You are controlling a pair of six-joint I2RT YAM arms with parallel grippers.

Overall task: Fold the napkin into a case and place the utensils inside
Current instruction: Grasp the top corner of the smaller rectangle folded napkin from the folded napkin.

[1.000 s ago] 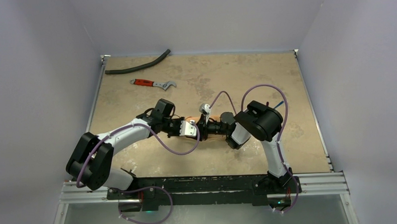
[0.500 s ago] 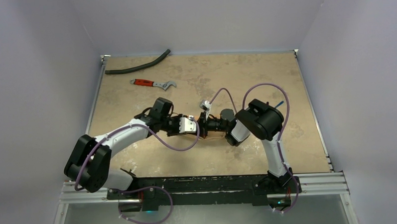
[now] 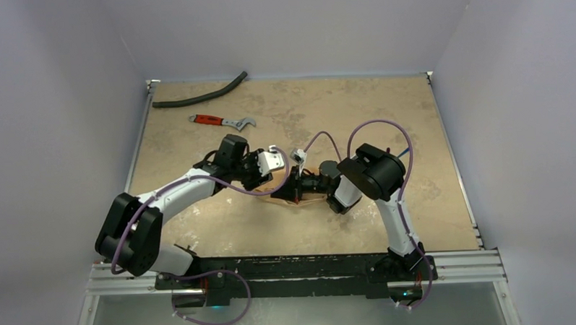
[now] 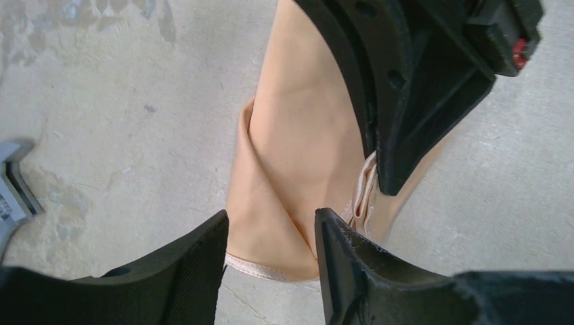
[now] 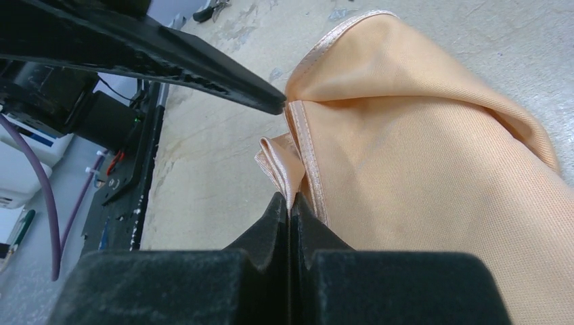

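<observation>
— So, findings, biggest item first?
— Table [image 3: 201,230]: tan, mottled top. Napkin [image 4: 291,149]: mid-table, partly folded, layers loose, no case yet. My right gripper [image 5: 290,210] is clamped on the hemmed corner. My left gripper [image 4: 271,220] hangs just above the cloth, jaws apart, holding nothing.
— Risks?
— I judge the pinch shallow, catching hem edges only. A sideways pull may slip the corner and spring the fold open. With nothing pinning the far side, the whole cloth could drag. Fork [image 3: 407,150]: well apart, behind my right arm. Spoon not seen.
</observation>
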